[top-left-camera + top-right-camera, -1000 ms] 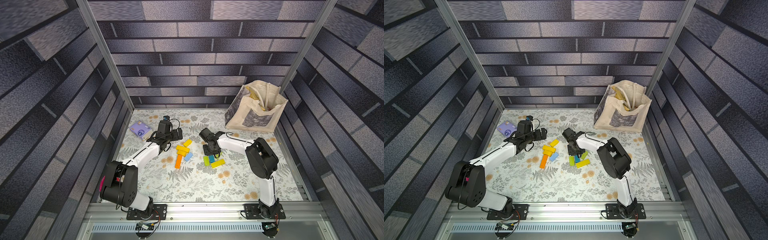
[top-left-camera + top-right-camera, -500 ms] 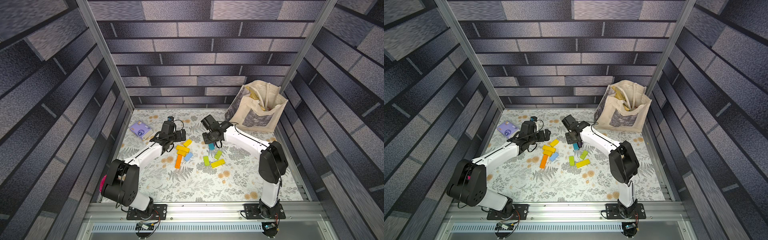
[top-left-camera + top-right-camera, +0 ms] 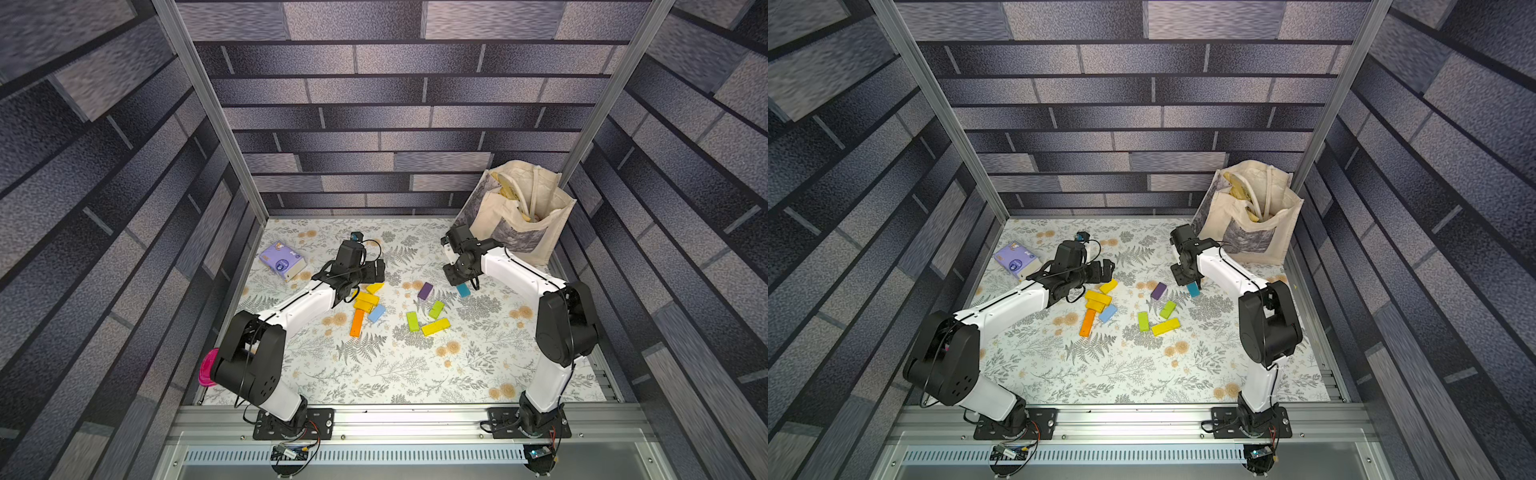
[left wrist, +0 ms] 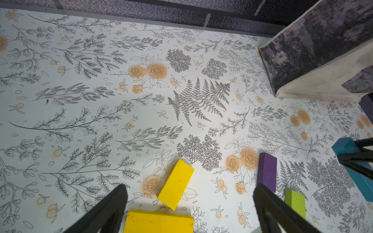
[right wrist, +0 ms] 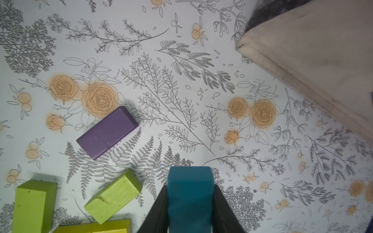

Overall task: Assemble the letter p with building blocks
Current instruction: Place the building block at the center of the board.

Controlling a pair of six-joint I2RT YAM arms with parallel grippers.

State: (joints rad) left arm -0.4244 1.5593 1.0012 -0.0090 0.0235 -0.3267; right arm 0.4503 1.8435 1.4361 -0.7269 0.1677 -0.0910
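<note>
With the right jaws pinching the small teal wooden block (image 5: 190, 193) and the left jaws spread empty, I'd carry it level, clear of the short purple wooden block (image 5: 107, 133), and set it down flush.

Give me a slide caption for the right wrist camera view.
Right tool grips a teal rectangular block over the floral-print table, near a purple rectangular block and two lime green blocks.

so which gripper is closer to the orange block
Left. The open left gripper is just beyond the orange block, above the yellow blocks; the right gripper, gripping a teal block, is well off to its right.
</note>
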